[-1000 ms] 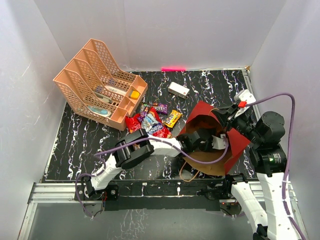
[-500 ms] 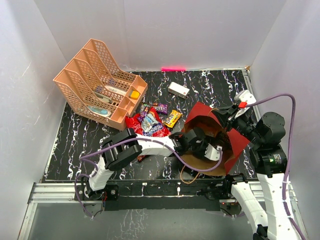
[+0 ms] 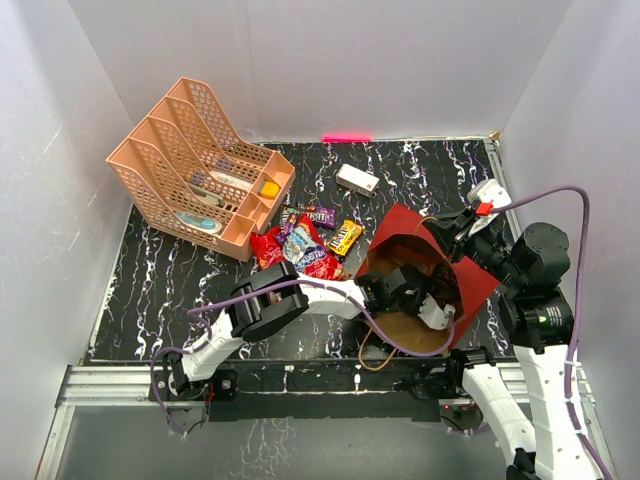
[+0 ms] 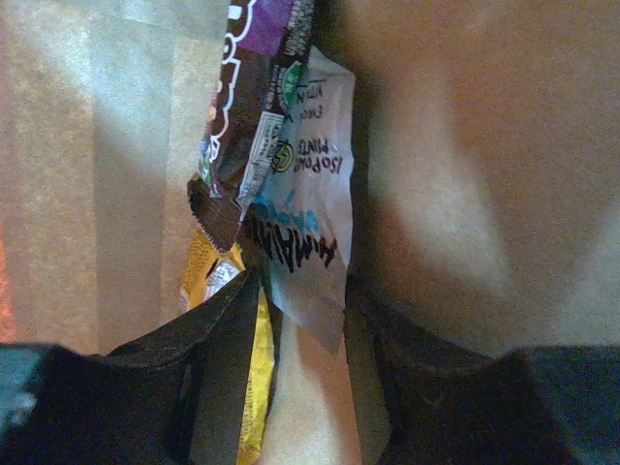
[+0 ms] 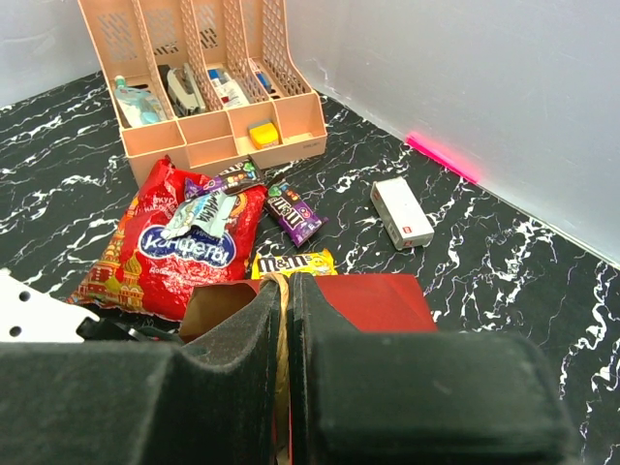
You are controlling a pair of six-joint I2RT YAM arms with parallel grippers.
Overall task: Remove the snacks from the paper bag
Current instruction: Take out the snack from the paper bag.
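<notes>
Three packets, at least, lie inside the paper bag (image 3: 480, 285), which sits tipped near the near right corner of the worktop with its mouth opening toward the near edge: a white-and-blue packet (image 4: 310, 223), a brown-and-purple packet (image 4: 252, 107) overlapping it from above, and a yellow packet (image 4: 254, 387) tucked underneath. Left claw (image 4: 305, 300): deep in the bag, jaws spread, one on each side of the white-and-blue packet's lower corner, with the yellow packet's edge against the left jaw. Right claw (image 5: 289, 291): pressed together on the bag's rim along with a cord handle, propping the mouth open. Step in hand, as judged: grasping a packet in the bag. Handling notes: push slightly further so the jaws cover more than the thin corner. Close on the packet alone and keep clear of the kraft wall, which would drag the whole bag. Thin wrappers slip and overlap, so a neighbour may come out too, which does no harm. Draw back along the bag's axis while the right claw keeps the rim taut. Already out, near the middle of the worktop: chip bag (image 5: 184, 247) and several small packets. Not for handling: file rack (image 3: 195, 180) at the far left corner, white box (image 3: 356, 179) toward the far edge.
</notes>
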